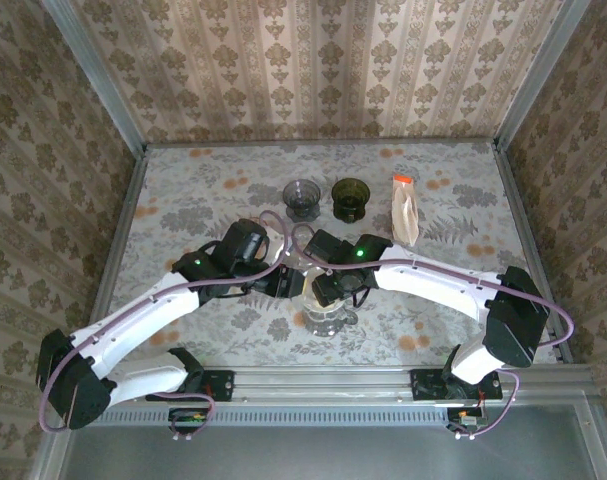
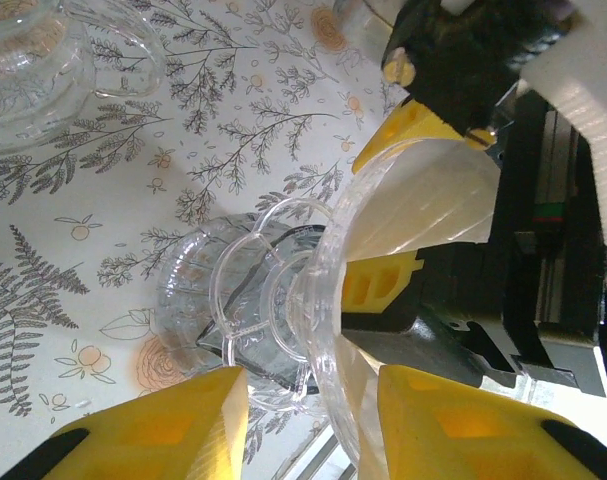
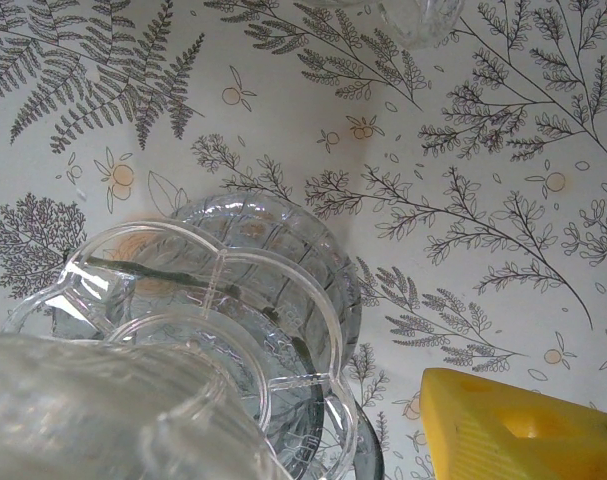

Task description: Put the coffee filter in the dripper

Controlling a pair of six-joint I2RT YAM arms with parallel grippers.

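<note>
A clear plastic dripper [image 2: 328,290] sits on a ribbed glass carafe [image 3: 273,240] near the table's front middle [image 1: 328,318]. White filter paper [image 2: 448,205] shows through the dripper's cone wall. My left gripper [image 2: 313,400] is open, one yellow finger under the cone by the scalloped flange [image 2: 273,300], the other past the rim, neither touching it. My right gripper [image 1: 328,288] reaches in from the other side; its yellow fingers [image 2: 408,125] stand wide apart around the paper. In the right wrist view one finger [image 3: 518,430] shows beside the dripper [image 3: 233,300]; the other is hidden.
At the back of the table stand a grey dripper [image 1: 303,197] and a dark green dripper [image 1: 350,197]. A bag of filters with an orange top [image 1: 406,210] lies to their right. Another clear glass vessel [image 2: 33,70] stands near the carafe. A metal rail [image 1: 323,378] runs along the front edge.
</note>
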